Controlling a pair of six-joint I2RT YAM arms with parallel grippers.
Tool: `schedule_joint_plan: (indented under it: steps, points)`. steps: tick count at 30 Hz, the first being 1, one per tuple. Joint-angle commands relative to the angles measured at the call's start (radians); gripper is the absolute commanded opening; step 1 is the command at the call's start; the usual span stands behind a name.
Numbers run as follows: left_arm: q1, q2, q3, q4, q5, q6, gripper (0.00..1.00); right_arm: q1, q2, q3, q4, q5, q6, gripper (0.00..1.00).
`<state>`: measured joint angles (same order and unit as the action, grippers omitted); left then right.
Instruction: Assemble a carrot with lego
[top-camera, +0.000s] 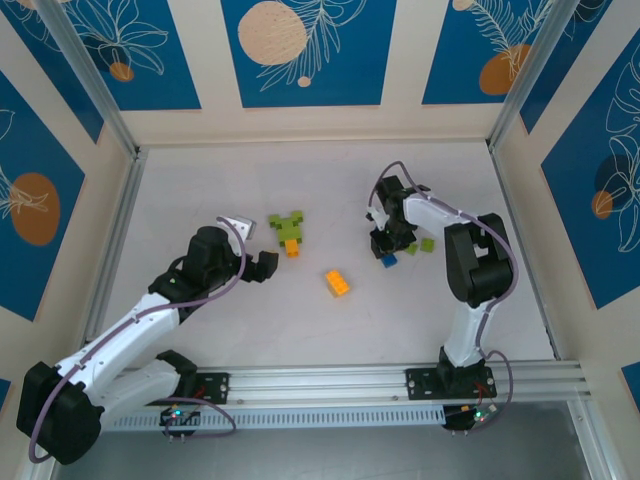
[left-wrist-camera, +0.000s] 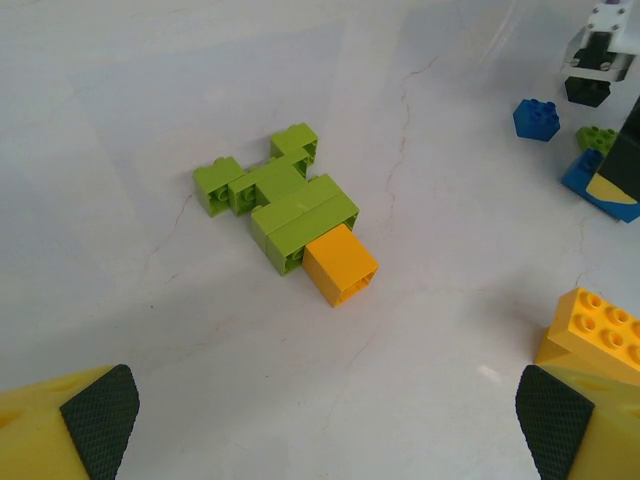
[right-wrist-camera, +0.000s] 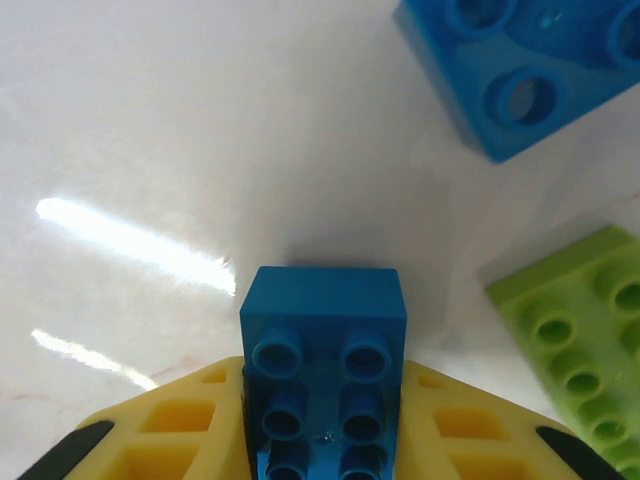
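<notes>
Left hand (left-wrist-camera: 325, 425) wide apart and empty, short of the part-built carrot (left-wrist-camera: 285, 210), lime greens plus one orange, on the bench (left-wrist-camera: 150, 100). Farther out, right hand (right-wrist-camera: 325, 440) is clamped on a blue brick (right-wrist-camera: 322, 320). Grip it square and lift straight, clear of the neighbouring blue block (right-wrist-camera: 520, 70) and lime plate (right-wrist-camera: 580, 340).

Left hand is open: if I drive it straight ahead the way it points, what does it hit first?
Most likely the orange brick at the near end of the joined green bricks, almost centred ahead of the left hand. Bare table lies between them; the depth is unclear.
</notes>
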<state>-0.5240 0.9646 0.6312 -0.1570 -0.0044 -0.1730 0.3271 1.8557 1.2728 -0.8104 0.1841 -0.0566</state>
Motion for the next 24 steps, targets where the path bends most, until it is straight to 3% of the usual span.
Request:
schedule_joint_plan:
  steps: [1,10,14,24]
  points:
    - [-0.002,-0.001,0.027,-0.005,0.010,0.014,0.99,0.075,-0.127,-0.030,-0.068,-0.058,0.090,0.31]
    - [-0.004,0.001,0.025,-0.002,0.014,0.013,0.99,0.281,-0.286,-0.042,-0.167,-0.101,0.278,0.31]
    - [-0.003,0.003,0.025,-0.002,0.014,0.012,0.99,0.344,-0.267,-0.004,-0.193,-0.089,0.319,0.31]
    - [-0.004,0.000,0.024,-0.005,0.014,0.015,0.99,0.394,-0.146,0.112,-0.205,-0.094,0.317,0.31]
